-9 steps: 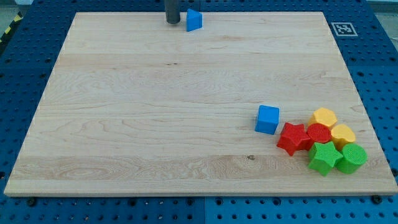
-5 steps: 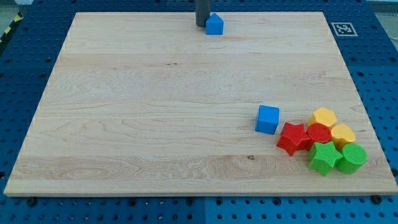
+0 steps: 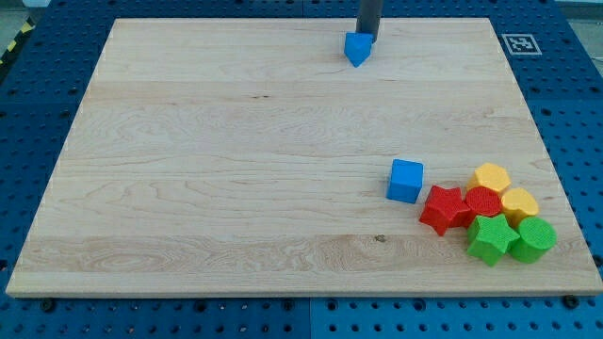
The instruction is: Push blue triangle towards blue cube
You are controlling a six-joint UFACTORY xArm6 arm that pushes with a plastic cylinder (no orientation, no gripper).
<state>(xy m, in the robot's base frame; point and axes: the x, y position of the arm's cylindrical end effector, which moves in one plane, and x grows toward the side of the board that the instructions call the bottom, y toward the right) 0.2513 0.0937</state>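
My tip [image 3: 366,38] touches the far side of the blue triangle [image 3: 356,49], near the board's far edge; a bare rod, grasping nothing. Blue cube [image 3: 406,180] lies well apart, nearer and slightly right. Push steadily toward it, centred behind the triangle so it doesn't spin off. Rod's upper part cut off.

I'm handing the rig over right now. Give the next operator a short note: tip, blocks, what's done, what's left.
My tip sits at the view's top, right behind the blue triangle, seemingly touching it.
The blue cube lies lower right, beside a cluster: red star, red block, two yellow blocks, green star, green cylinder.
Done: triangle slid rightward along the top edge.
Left: push it down to the cube; a wide gap remains.
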